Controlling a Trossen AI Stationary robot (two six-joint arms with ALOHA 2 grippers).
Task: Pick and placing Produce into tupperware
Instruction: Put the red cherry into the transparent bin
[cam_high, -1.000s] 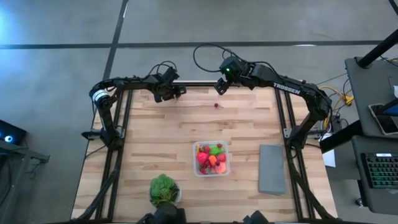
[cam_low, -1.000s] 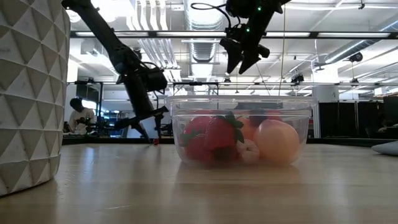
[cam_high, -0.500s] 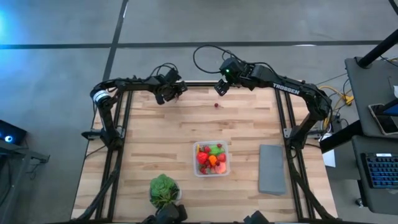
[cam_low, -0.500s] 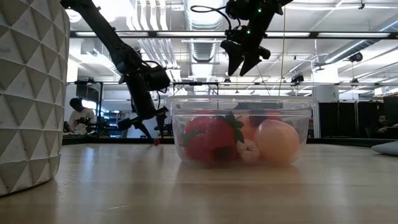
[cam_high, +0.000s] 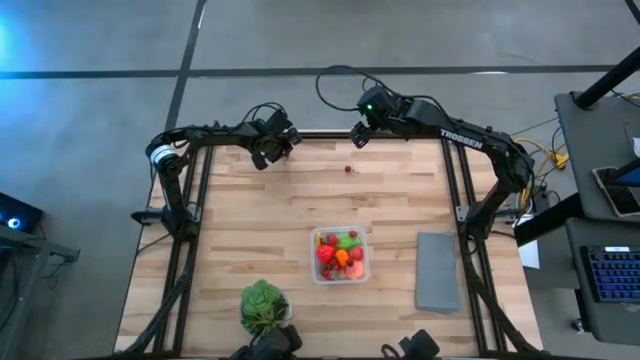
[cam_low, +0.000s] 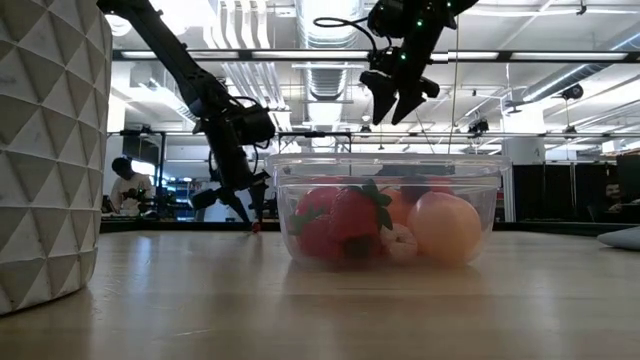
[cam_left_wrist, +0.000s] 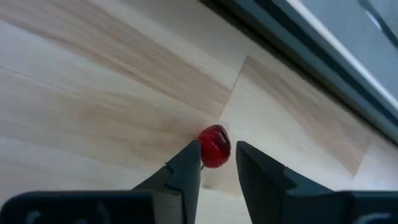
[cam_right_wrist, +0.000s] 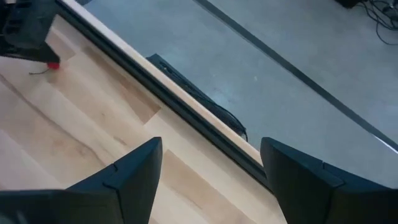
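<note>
My left gripper is down at the table's far left edge, part open around a small red berry that lies on the wood; the low view shows the left gripper there too. A second red berry lies loose farther right. The clear tupperware, also seen in the low view, stands near the table's middle and holds several red, orange and green pieces. My right gripper hangs open, high over the far edge, with nothing between its fingers. My left gripper has the red berry in the gap between its two fingertips. The fingers slant down at it from the near-left side. The berry sits on the table top, most of it showing beyond the tips.
A leafy plant in a white bowl stands at the near edge, looming at the low view's left. A flat grey slab lies right of the tupperware. The table's dark far rail runs just beyond both grippers.
My left gripper has stayed over the same spot at the far edge and has rolled about its own pointing line, so its fingers now stand either side of the red berry.
</note>
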